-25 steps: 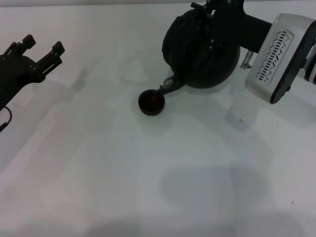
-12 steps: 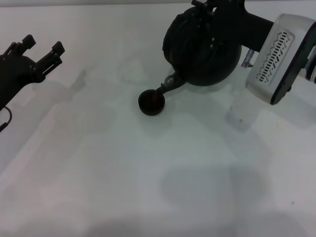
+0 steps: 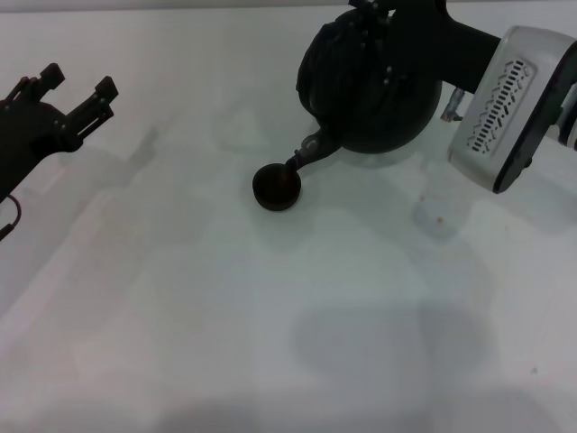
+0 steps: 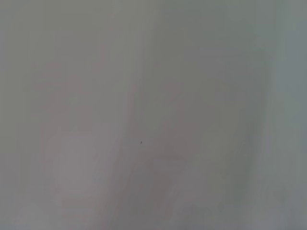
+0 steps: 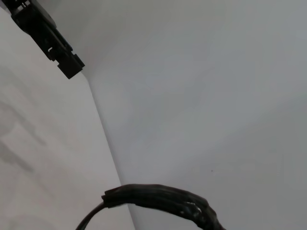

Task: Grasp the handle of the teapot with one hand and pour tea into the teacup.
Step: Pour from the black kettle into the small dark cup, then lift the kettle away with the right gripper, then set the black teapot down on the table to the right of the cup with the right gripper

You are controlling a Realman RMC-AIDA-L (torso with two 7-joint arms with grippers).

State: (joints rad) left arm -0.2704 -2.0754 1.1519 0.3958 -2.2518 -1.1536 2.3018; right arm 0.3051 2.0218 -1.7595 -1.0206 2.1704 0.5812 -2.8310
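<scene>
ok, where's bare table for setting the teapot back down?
Bare table runs across the near side and the middle, between the left hand and the teacup. The far right is crowded: the tilted teapot, held by the right hand, has its spout over the teacup.

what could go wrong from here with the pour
1. The teapot is tipped with its spout tip just at the far right rim of the small teacup; a slight drift could send tea onto the white table.
2. The cup is low and light-looking, so the spout could nudge it.
3. The right gripper holds the pot by its handle alone, so the heavy pot may swing. The left gripper sits far off.
</scene>
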